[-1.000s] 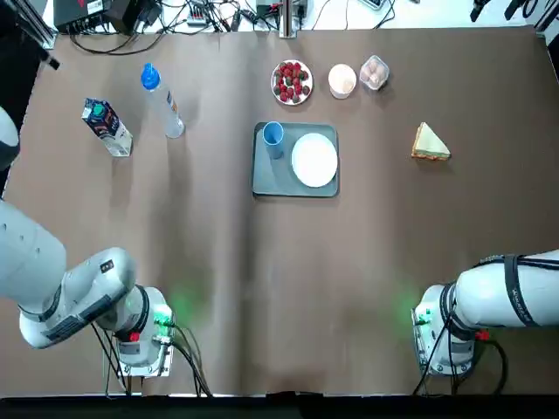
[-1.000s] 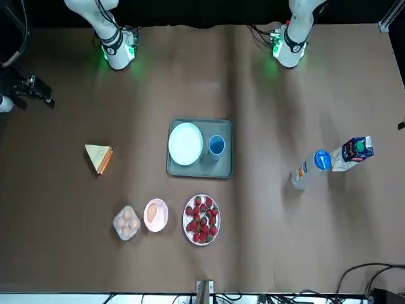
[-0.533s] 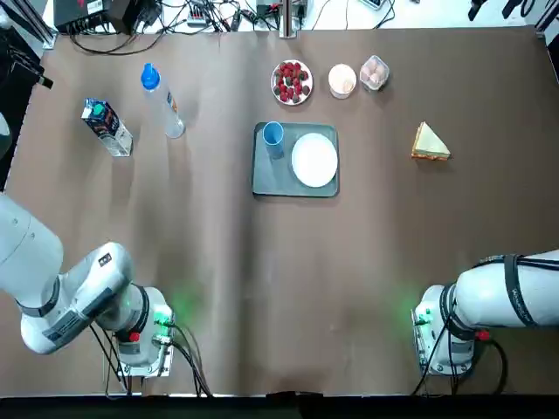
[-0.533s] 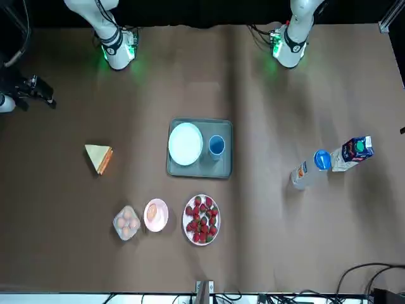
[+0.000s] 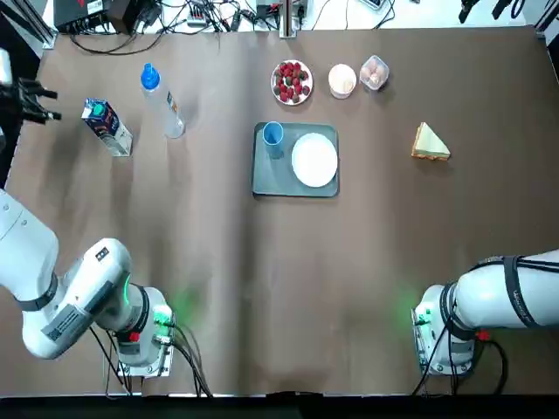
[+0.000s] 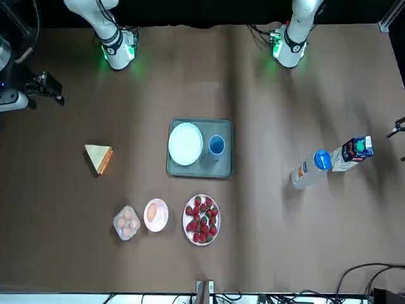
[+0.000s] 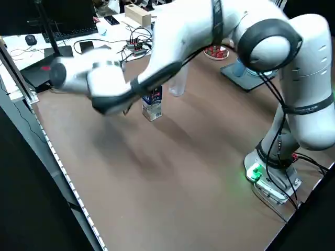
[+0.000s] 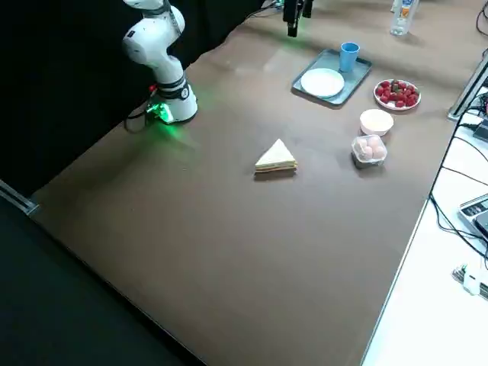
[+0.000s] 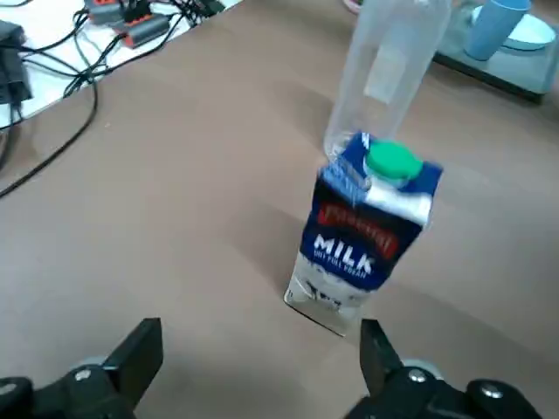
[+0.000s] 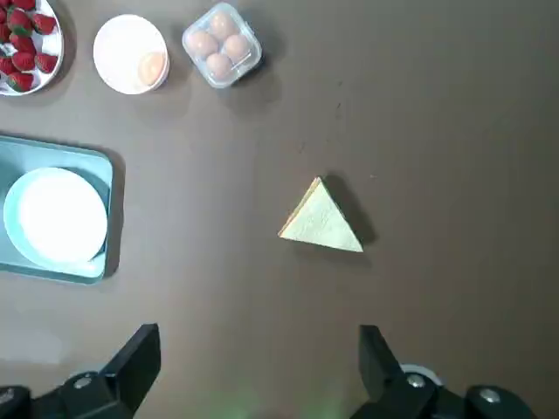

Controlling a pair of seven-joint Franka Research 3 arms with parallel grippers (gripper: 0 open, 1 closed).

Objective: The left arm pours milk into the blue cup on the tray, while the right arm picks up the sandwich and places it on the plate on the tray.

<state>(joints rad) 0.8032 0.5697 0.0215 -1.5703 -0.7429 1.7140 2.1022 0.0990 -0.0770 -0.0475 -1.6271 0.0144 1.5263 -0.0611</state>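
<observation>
Both grippers open and empty, on opposite sides of the tray

The tray point(image 5: 262, 181) holds the blue cup point(image 5: 273, 140) on its left part and the plate point(image 5: 314, 161) on its right part, with a narrow gap between the two. The cup stands upright; nothing lies on the plate.

The milk carton point(image 9: 349, 240) stands upright well to the left of the tray, its green cap on. The left gripper point(image 9: 260, 323) is farther left of the tray than the carton, fingers spread wide with nothing between them. The water bottle point(image 5: 163, 105), blue-capped, stands left of the tray too, on the tray side of the milk carton.

The sandwich wedge point(image 10: 321, 218) lies on the table point(image 5: 376, 262) well to the right of the tray. The right gripper point(image 10: 260, 327) is farther out on the tray's right side, its fingers also wide apart and holding nothing.

Just beyond the tray's far edge from the arm bases sits the dish of strawberries point(image 5: 292, 83). Beyond the tray and toward its right are the pale pink bowl point(image 6: 155, 215) and the clear container of eggs point(image 6: 126, 223), side by side.
</observation>
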